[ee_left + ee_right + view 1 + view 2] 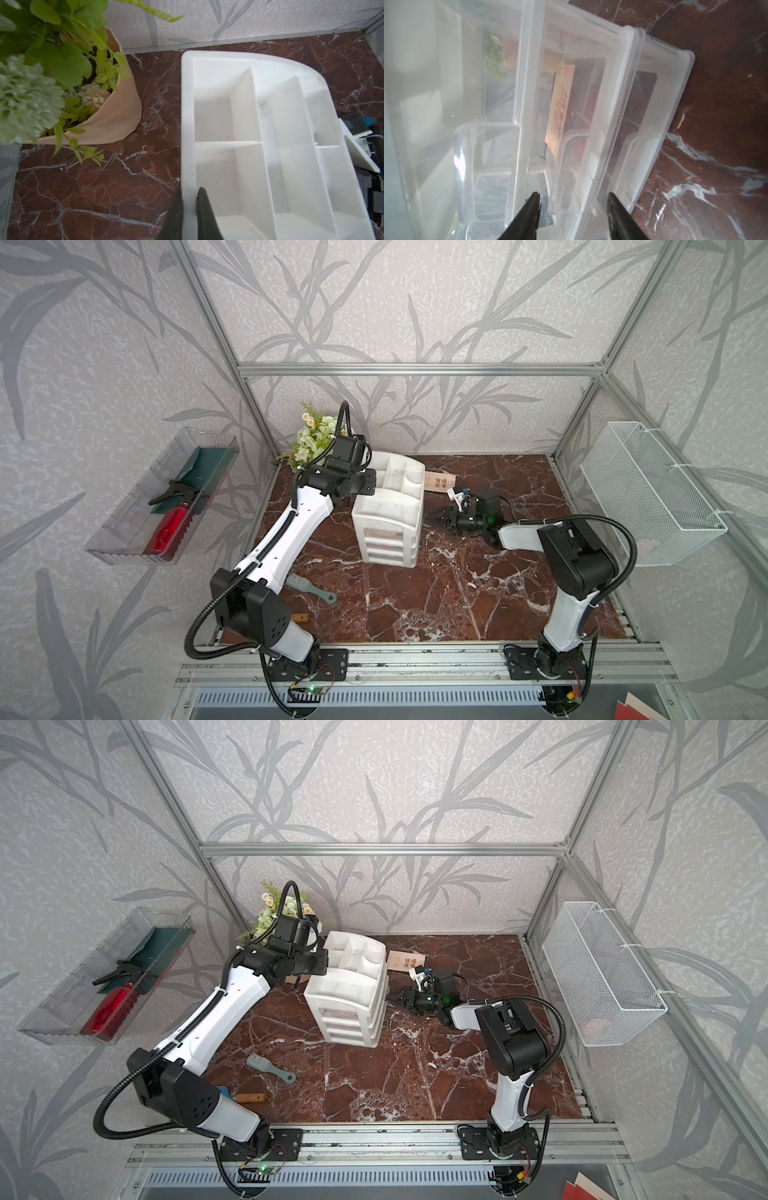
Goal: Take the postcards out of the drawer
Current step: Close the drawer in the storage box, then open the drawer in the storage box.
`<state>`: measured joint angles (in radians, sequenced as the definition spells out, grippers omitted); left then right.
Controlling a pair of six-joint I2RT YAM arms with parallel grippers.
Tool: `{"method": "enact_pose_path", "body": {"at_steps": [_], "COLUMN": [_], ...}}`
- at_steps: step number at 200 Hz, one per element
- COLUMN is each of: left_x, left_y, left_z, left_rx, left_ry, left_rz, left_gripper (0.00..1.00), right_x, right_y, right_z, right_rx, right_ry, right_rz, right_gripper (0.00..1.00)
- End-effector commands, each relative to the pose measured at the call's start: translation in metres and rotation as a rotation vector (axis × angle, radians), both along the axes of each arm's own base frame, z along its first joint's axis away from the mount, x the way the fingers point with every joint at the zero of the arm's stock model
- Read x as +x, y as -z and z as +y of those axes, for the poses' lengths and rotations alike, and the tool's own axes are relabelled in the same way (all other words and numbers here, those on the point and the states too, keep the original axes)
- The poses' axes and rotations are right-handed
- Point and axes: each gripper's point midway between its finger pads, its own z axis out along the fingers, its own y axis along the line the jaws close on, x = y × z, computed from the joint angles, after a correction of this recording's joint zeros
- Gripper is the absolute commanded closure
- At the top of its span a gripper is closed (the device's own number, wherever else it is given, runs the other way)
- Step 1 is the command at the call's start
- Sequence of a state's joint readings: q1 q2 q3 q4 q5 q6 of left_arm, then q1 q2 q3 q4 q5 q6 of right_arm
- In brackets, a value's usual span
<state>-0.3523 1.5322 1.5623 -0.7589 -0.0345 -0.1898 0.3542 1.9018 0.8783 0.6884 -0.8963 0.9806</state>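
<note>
Inside a clear drawer (610,87) of the organizer (388,506), by the right wrist view: one cream card (560,112) with red print, lying flat and seen through the drawer walls. It appears to be the middle of three drawers. A red shape beside it is too blurred to name.

Second card (441,482), cream with dark characters: flat on the bench (436,593), just beside the organizer's far right corner.

Right pincer (574,195): fingers apart, one either side of that drawer's handle (571,172). Whether they touch it cannot be told. In both top views it sits low at the organizer's right side.

Left pincer (190,193): clamped on the organizer's top rim (188,124), one finger outside the wall, one inside a compartment.

Organizer: white, upright, mid-bench, with divided open compartments on top.

Plant (316,439): green and white, in a beige pot (116,116), at the far left corner near the organizer.

Brush (309,587): grey-green, on the bench under the left arm.

Tray (124,526): clear, on the left wall, holding a red bottle (168,531).

Basket (652,493): white wire, on the right wall.
</note>
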Motion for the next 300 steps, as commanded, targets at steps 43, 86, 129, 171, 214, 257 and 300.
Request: {"method": "enact_pose_path", "body": {"at_steps": [43, 86, 129, 171, 214, 257, 300], "left_x": [-0.021, -0.019, -0.020, -0.020, -0.020, -0.020, -0.020], "left_y": [0.022, 0.023, 0.023, 0.023, 0.025, 0.029, 0.030], "left_z": [0.014, 0.013, 0.012, 0.012, 0.012, 0.011, 0.011], "left_rx": [0.080, 0.077, 0.073, 0.072, 0.073, 0.071, 0.071], "left_ry": [0.008, 0.007, 0.010, 0.009, 0.008, 0.009, 0.012], "left_rz": [0.093, 0.094, 0.094, 0.096, 0.100, 0.109, 0.111], "left_gripper": [1.00, 1.00, 1.00, 1.00, 1.00, 1.00, 1.00], "right_x": [0.006, 0.002, -0.001, -0.003, -0.007, -0.007, -0.009], "right_y": [-0.021, -0.022, -0.021, -0.021, -0.024, -0.029, -0.033], "right_z": [0.009, 0.017, 0.025, 0.029, 0.035, 0.037, 0.041], "right_rx": [0.193, 0.213, 0.215, 0.217, 0.222, 0.241, 0.250], "right_ry": [-0.002, -0.020, -0.041, -0.051, -0.067, -0.074, -0.087], "right_rz": [-0.056, -0.060, -0.055, -0.054, -0.055, -0.052, -0.057], "right_gripper": [0.43, 0.42, 0.41, 0.41, 0.42, 0.46, 0.46]}}
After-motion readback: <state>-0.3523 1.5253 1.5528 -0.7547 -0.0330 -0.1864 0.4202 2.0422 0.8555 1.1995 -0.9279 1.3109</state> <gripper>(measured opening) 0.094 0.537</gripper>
